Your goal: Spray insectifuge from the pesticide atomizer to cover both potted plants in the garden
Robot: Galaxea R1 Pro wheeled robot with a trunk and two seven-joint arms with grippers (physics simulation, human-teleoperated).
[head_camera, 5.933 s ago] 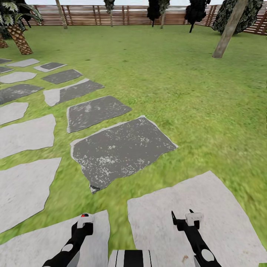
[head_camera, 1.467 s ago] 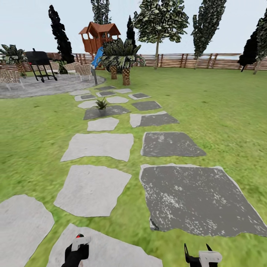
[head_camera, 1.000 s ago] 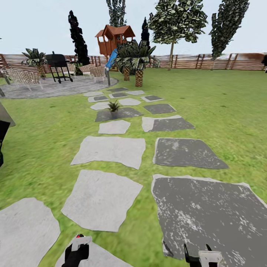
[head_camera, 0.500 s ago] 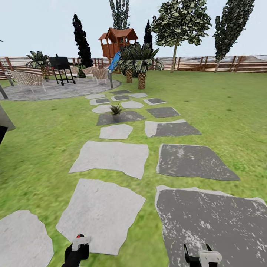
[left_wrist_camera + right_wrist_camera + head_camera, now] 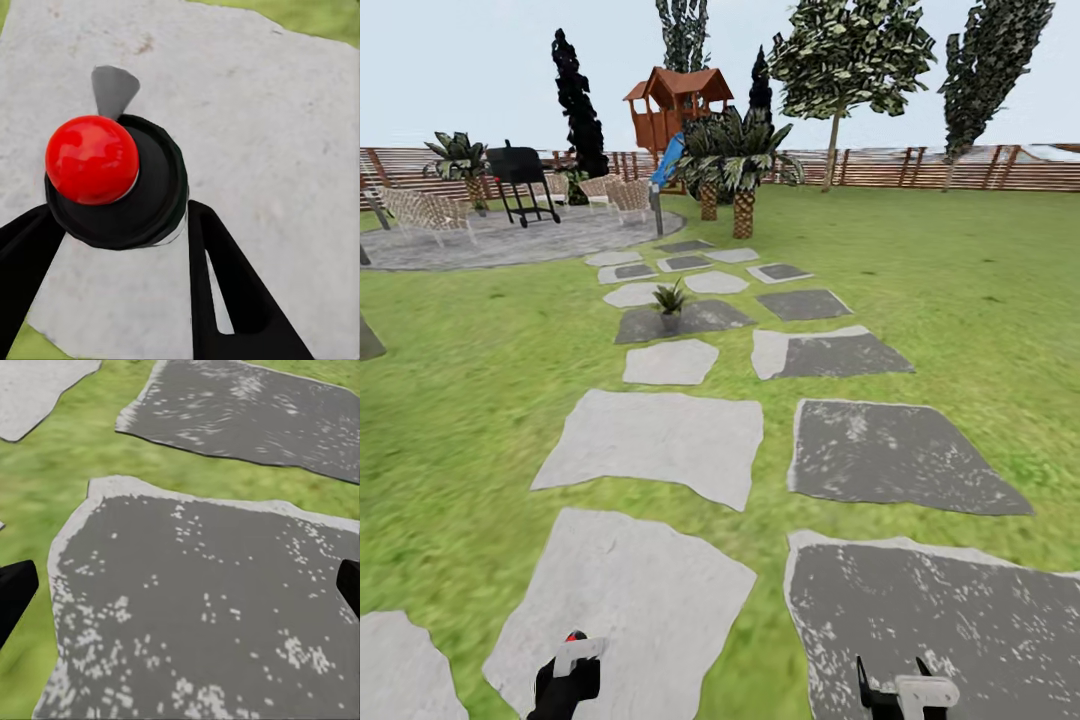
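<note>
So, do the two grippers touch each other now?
Apart. The head view shows the left gripper and the right gripper with stepping stone and grass between them.

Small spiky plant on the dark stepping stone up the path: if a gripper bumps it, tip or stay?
The small spiky plant looks taller than wide, so it could tip. Its thin leaves likely flex. Its base on the dark stepping stone is too small to judge.

A green lawn (image 5: 960, 290) runs far to a brown slatted fence (image 5: 920, 168). Grey stepping stones (image 5: 650, 440) lead toward a round paved patio (image 5: 510, 240) at far left, with a black grill (image 5: 520, 180) and wicker chairs (image 5: 420, 210). A wooden playhouse (image 5: 675, 105) and trees (image 5: 850, 60) stand under pale sky.
</note>
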